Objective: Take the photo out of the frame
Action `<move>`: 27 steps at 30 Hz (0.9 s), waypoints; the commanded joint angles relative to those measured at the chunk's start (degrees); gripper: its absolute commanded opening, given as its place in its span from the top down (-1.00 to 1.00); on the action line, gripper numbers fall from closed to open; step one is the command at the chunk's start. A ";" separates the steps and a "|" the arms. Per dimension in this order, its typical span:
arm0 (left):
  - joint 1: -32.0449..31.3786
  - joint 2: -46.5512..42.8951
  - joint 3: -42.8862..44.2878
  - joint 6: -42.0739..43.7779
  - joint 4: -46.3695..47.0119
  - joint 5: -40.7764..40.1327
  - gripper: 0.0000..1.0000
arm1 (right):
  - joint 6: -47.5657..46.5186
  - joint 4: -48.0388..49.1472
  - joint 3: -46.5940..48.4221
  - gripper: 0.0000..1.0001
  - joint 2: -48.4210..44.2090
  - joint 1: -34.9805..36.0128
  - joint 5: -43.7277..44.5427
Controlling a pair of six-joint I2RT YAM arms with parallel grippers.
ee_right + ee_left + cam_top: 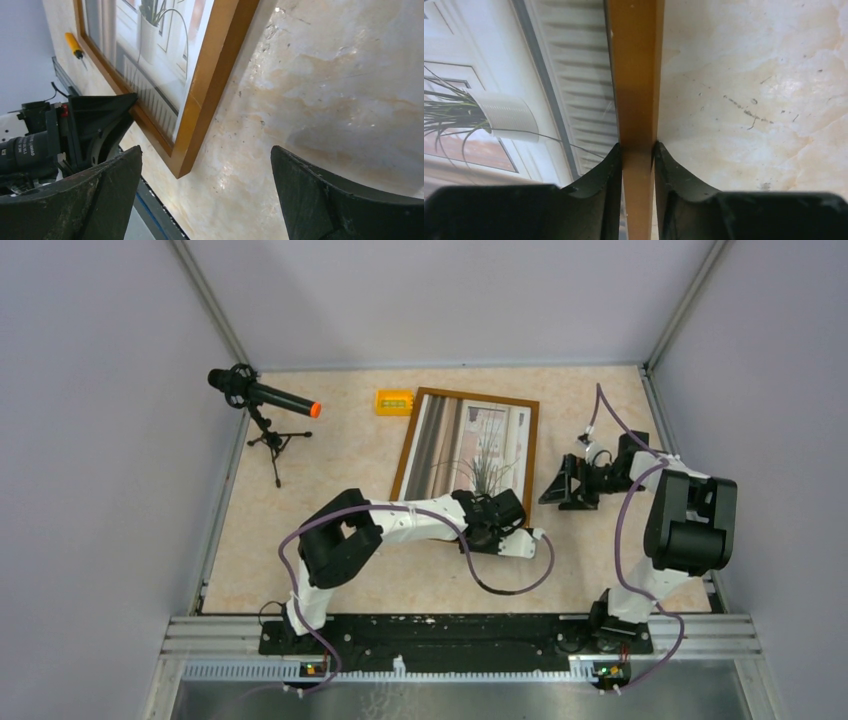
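The frame [403,453], with a narrow brown wooden rim, lies face up on the table. The photo [470,445] of a spiky plant in a white pot shows inside it. My left gripper [500,515] sits at the frame's near right end. In the left wrist view it [637,150] is shut on the frame's rim [634,65], both fingers pressing its sides, with the photo [499,105] to the left. My right gripper [556,486] stands open just right of the frame. In the right wrist view it [205,150] holds nothing, and the frame's corner [220,65] and the photo [155,45] lie ahead.
A black telescope with an orange tip [262,398] stands on a small tripod at the back left. A yellow-orange block [393,401] lies just left of the frame's far left corner. Metal rails and grey walls bound the beige table [300,540].
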 commanded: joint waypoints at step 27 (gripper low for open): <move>0.14 -12.45 1.66 -10.50 6.60 18.05 1.00 | -6.41 -6.46 3.49 -0.63 16.11 2.23 -28.40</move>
